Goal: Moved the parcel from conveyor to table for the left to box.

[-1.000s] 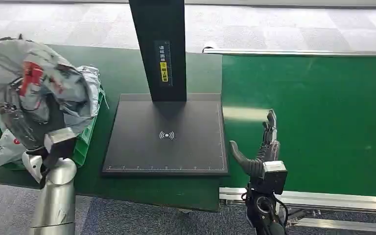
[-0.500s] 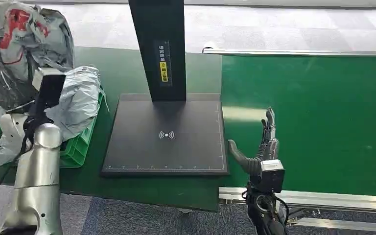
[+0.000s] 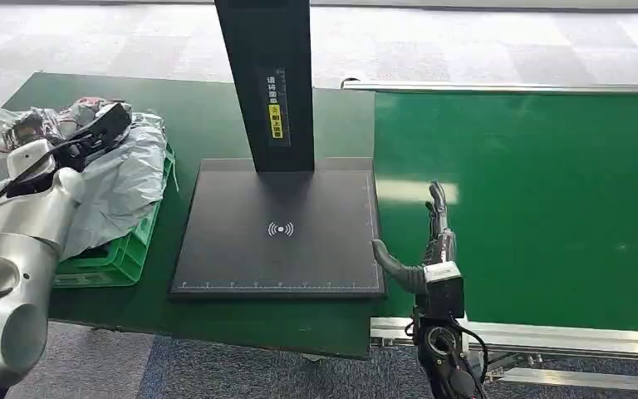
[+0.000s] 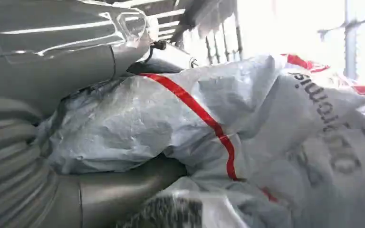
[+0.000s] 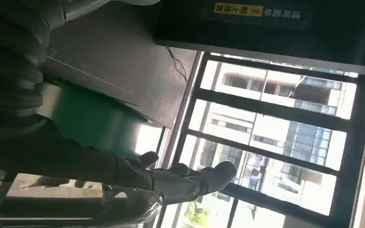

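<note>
A crumpled grey parcel (image 3: pixel 73 110) with red markings lies on top of the pile in the green crate (image 3: pixel 125 259) at the table's left. My left hand (image 3: pixel 100 129) reaches over the pile and grips it. In the left wrist view the parcel (image 4: pixel 218 118), grey with a red stripe, is pressed between the thumb and the fingers of my left hand (image 4: pixel 52 80). My right hand (image 3: pixel 434 241) stands upright at the near edge of the conveyor belt (image 3: pixel 532 199), with its fingers straight, its thumb out and nothing in it. The right hand's fingers (image 5: pixel 185 180) show spread against bright windows.
More grey bags (image 3: pixel 129 179) fill the crate. A black scanner plate (image 3: pixel 278 249) with a tall black post (image 3: pixel 266 83) sits mid-table, between the crate and the belt. The green table (image 3: pixel 208 116) ends near me, with carpet below.
My left arm brought the parcel down from high over the crate onto the pile. My right hand drifted slightly left, and its fingers stayed apart.
</note>
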Motion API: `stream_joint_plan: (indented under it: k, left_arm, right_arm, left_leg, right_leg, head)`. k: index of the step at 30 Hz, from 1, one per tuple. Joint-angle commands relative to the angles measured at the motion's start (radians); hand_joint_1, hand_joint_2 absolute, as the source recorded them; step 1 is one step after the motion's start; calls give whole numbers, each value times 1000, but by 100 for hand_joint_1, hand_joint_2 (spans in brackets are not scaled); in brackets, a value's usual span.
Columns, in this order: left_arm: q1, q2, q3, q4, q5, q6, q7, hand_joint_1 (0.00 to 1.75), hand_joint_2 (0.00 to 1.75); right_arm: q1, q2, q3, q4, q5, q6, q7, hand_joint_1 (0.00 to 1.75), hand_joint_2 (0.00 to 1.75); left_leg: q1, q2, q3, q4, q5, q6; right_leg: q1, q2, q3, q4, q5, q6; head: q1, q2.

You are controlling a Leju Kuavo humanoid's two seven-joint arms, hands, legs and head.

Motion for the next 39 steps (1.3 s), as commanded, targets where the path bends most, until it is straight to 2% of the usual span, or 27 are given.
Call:
stream_joint_plan:
  k: [1,2,19,25,26,27,30,35,36,39]
  left_arm:
    - [-49,5,-3,232,9,-245,-25,175,175]
    - [-45,-2,3,233,17,-285,-41,175,175]
    - [-41,-8,11,230,23,-288,-31,175,175]
    - [4,-34,36,223,48,-282,-57,175,175]
    - [11,-38,36,216,47,-260,-54,168,175]
    - [16,-47,33,204,40,-218,-47,0,175]
    - [19,-65,44,169,31,72,-15,0,175]
    - [36,-69,84,114,78,263,-108,0,175]
    - [51,-75,88,80,90,354,-145,0,175]
    - [74,-89,97,38,142,453,-237,0,175]
  right_arm:
    - [-56,29,-28,130,10,4,-3,0,175]
    - [-58,30,-31,133,9,9,-4,0,175]
    - [-58,32,-32,131,10,12,-6,0,175]
    - [-49,27,-41,108,15,15,-4,0,175]
    - [-46,25,-43,102,16,15,-2,0,175]
    - [-38,24,-46,85,19,14,1,0,175]
    - [-6,12,-53,20,23,24,17,0,175]
    - [5,3,-52,6,22,23,29,0,175]
    - [10,3,-55,2,15,17,27,0,175]
    - [23,-6,-46,-3,0,10,18,0,175]
  left_leg:
    - [0,0,2,-1,0,0]
    - [0,-1,1,-1,0,0]
    - [0,-1,3,-2,0,1]
    - [-1,-1,4,-2,1,1]
    - [-1,-1,5,-3,1,1]
    - [-1,-2,5,-3,1,1]
    - [-1,-5,3,-2,1,1]
    - [0,-6,2,0,1,1]
    - [0,-6,2,-1,1,1]
    - [0,-7,2,0,0,1]
  right_leg:
    - [0,-1,3,-1,0,0]
    - [0,-1,2,-1,0,0]
    - [0,-1,4,-2,0,0]
    - [-1,-2,5,-2,0,0]
    - [-1,-2,6,-4,0,0]
    - [-1,-2,5,-2,0,0]
    - [-1,-5,5,-1,-1,0]
    - [0,-6,4,-1,0,0]
    - [0,-6,4,-2,0,1]
    - [0,-7,4,-2,-1,0]
  head:
    - [0,0]
    - [0,0]
    - [0,0]
    - [0,0]
    - [0,0]
    - [0,0]
    - [0,0]
    - [0,0]
    - [0,0]
    - [0,0]
